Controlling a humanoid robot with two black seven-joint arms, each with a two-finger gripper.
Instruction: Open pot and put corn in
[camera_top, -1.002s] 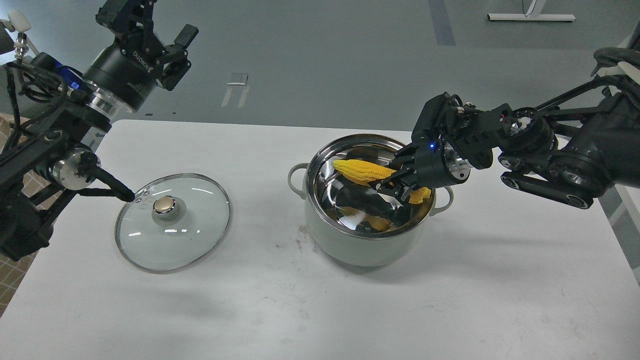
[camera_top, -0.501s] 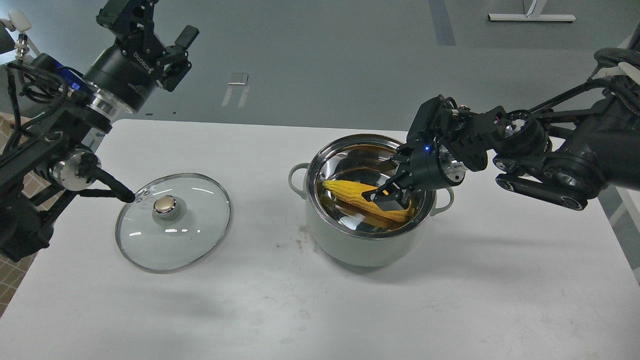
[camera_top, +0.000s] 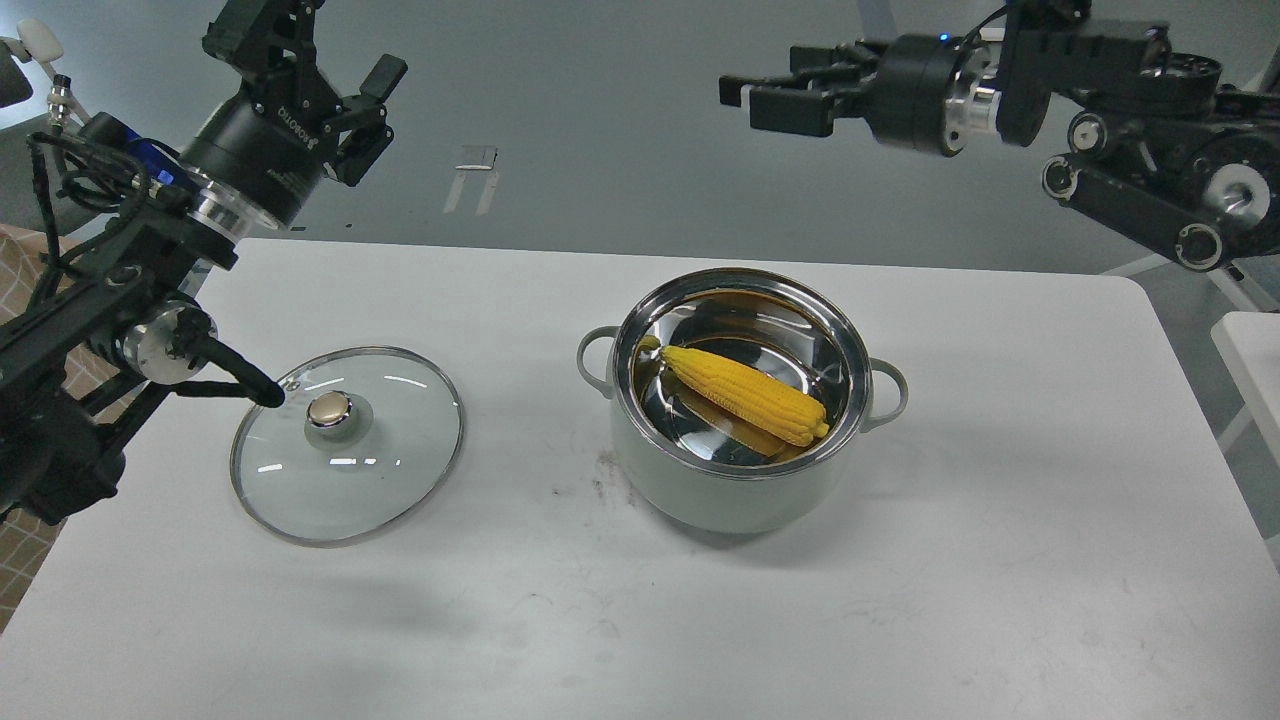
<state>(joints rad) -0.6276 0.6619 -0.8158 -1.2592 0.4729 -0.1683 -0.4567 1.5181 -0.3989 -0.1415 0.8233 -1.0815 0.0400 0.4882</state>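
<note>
Your left gripper (camera_top: 325, 75) is raised above the table's far left corner, fingers spread and holding nothing. The glass lid (camera_top: 347, 444) lies flat on the table (camera_top: 1000, 560), left of the pot (camera_top: 740, 400). The corn (camera_top: 745, 392) lies inside the pot. Your right gripper (camera_top: 745, 95) hangs high beyond the pot, pointing left, fingers apart and empty.

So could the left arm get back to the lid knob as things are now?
Probably yes. The lid lies flat on the table on the left arm's side, its knob uncovered, nothing above it. The left gripper is raised behind it with jaws open and empty.
</note>
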